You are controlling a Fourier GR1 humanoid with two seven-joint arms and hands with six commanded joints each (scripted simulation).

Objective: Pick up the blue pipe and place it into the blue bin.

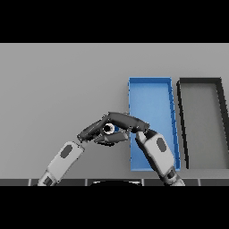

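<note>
Only a small patch of the blue pipe [116,129] shows, with a pale round end beside it, just left of the blue bin [152,99]. My right hand [127,121] reaches left from the bin's near left edge. Its fingers arch over the pipe and its thumb curls under it. My left hand [91,131] comes in from the lower left with straight fingers, its tips meeting the right hand at the pipe. Most of the pipe is hidden by the two hands. The right forearm lies over the bin's near part.
A dark bin [202,120] with a grey floor stands right of the blue bin, close alongside it. Grey table [58,89] stretches to the left and far side.
</note>
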